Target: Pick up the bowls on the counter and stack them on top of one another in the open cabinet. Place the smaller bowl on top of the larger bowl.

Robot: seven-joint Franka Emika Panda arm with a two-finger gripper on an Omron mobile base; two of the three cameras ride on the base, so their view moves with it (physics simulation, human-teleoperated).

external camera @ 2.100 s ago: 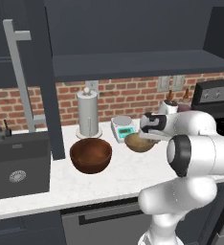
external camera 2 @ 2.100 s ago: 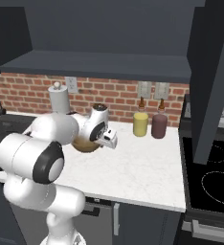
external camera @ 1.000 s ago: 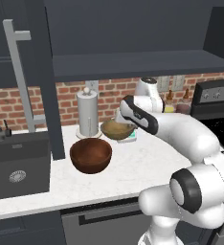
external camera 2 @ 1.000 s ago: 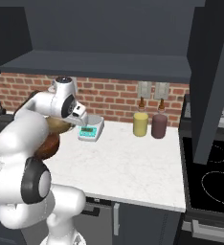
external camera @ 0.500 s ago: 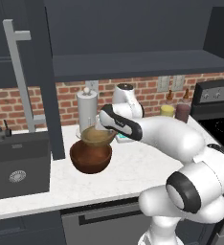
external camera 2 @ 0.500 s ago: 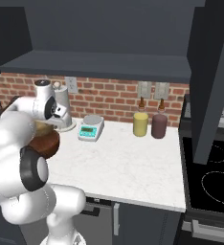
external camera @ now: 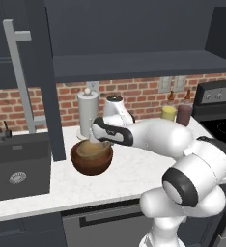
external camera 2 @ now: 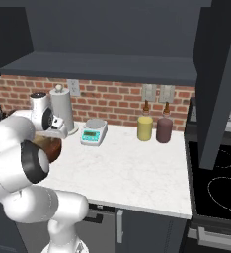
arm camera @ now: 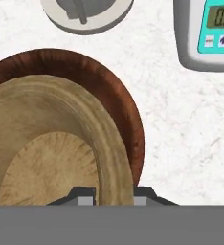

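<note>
Smaller bowl carried leftward | fingers clamp rim | over larger bowl

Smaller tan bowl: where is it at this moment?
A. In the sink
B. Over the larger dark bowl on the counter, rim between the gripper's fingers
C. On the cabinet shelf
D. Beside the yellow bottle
B. In the hand view the smaller tan bowl overlaps the larger dark bowl, its rim between the gripper fingers, on the counter.
</note>
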